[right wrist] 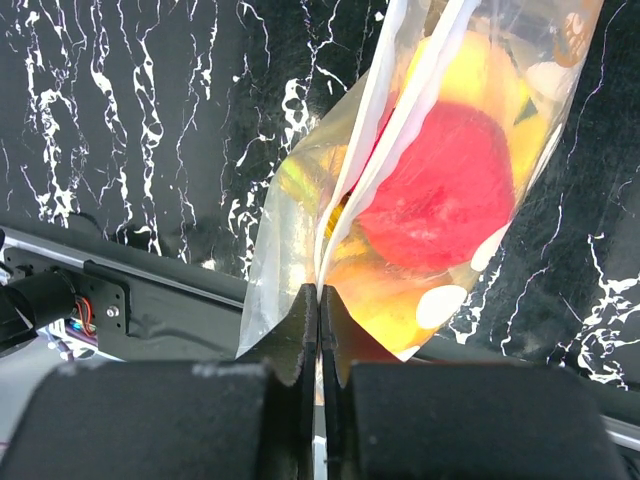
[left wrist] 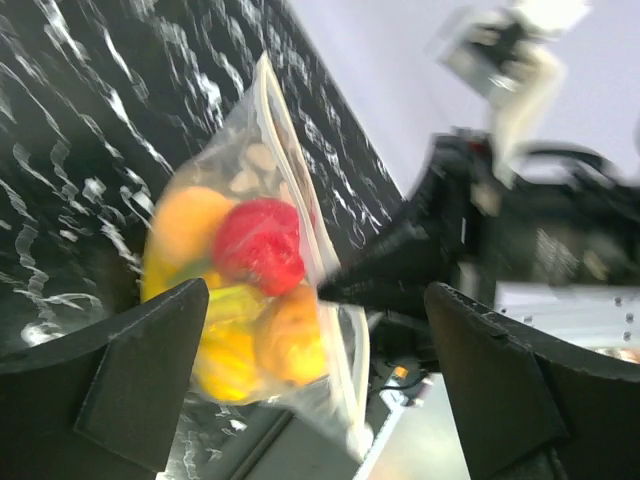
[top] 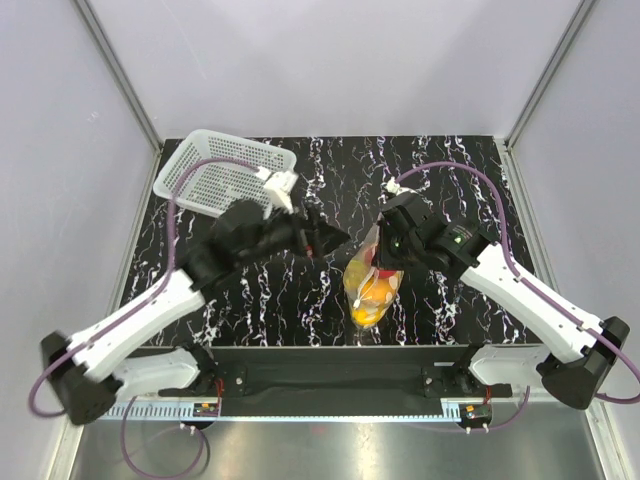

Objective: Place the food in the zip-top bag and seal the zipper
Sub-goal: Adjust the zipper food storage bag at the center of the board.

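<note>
- Held up over the table (top: pixel 450 160), between the two arms: zip-top bag (top: pixel 372 285), mouth end pointing away from the bases.
- Packed inside, the food: red fruit (right wrist: pixel 440 190), orange fruit (left wrist: pixel 295 335), yellow bananas (left wrist: pixel 225 360).
- Clamped tight on the zipper (right wrist: pixel 365 120) with the right gripper (right wrist: pixel 320 295), jaws pressed together on the plastic strip.
- Spread wide on the left gripper (left wrist: pixel 315 300), jaws holding nothing, close by the bag's left side.
- Off at the far left corner, well apart: white basket (top: pixel 215 175).
</note>
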Available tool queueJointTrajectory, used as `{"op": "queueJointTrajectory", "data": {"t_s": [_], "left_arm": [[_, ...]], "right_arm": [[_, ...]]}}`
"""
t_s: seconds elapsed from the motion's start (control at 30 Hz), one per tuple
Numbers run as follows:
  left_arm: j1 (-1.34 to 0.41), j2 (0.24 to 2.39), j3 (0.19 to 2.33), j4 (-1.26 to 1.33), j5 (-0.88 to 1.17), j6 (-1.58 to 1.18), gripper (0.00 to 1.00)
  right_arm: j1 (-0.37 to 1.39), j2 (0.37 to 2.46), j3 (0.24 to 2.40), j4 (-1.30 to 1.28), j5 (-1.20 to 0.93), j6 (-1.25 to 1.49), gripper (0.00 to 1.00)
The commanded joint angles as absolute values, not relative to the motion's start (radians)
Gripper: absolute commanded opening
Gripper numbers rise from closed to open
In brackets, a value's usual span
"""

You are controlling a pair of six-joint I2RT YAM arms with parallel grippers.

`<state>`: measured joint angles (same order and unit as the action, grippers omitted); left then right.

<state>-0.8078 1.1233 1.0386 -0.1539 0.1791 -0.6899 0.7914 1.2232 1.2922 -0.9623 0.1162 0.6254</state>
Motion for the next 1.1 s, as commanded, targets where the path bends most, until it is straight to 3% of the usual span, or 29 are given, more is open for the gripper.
{"op": "queueJointTrajectory", "data": {"t_s": [0.0, 0.17, 0.4, 1.07], "left_arm": [[-0.813, 0.964, 0.935, -0.118, 0.089, -0.56, 0.98], [-0.94, 0.755, 0.621, 0.099, -0.021, -0.496, 0.96], [-1.216, 0.739, 0.431, 0.423, -0.274, -0.252, 0.91], [-1.479, 1.02, 0.407, 0.719, -0.793, -0.259, 0.81]], "right_arm": [[0.801, 1.189, 1.335, -0.917, 0.149, 0.64, 0.0], [0.801, 1.174, 1.328, -0.882, 0.169, 0.675, 0.0], [0.799, 1.19, 1.33, -0.833, 0.182, 0.764, 0.0], [0.801, 1.169, 1.321, -0.804, 0.198, 0.792, 0.0]]}}
